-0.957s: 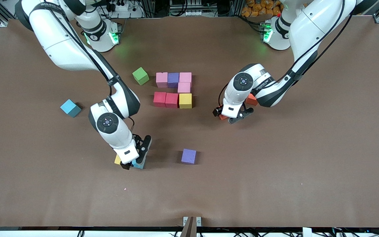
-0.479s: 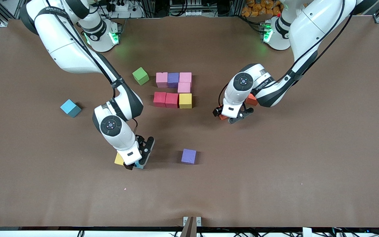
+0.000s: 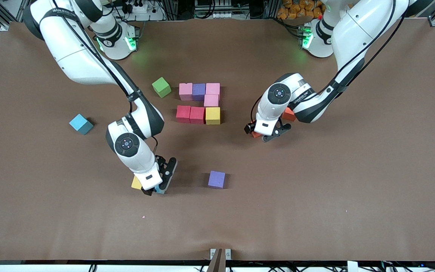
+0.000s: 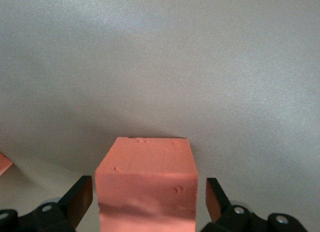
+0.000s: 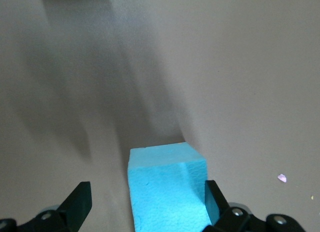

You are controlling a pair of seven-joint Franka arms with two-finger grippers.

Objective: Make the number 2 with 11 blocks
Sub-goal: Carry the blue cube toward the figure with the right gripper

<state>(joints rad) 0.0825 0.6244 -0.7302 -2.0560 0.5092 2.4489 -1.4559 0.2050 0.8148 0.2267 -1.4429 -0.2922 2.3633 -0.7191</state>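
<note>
Straddling an orange cube [image 4: 146, 184], the left gripper [image 3: 268, 134] has its jaws spread wide, a finger [image 4: 80, 198] standing clear of the foam on each side, so nothing is clamped; a second orange cube [image 3: 289, 113] lies beside it, half hidden under the arm. Down at a blue cube [image 5: 167, 189], the right gripper [image 3: 158, 185] stands open too, jaws parted with a gap on one side only, no grip made; a yellow cube [image 3: 136, 183] sits touching or just beside that blue one. The unfinished 2 [image 3: 199, 103] lies between the arms, farther from the front camera: pink, purple, pink on top, one pink under, then red, red, yellow. A green cube [image 3: 161, 87] sits beside its top row; a loose purple cube [image 3: 216, 179] lies nearer the camera; another blue cube [image 3: 81, 124] lies toward the right arm's end.
</note>
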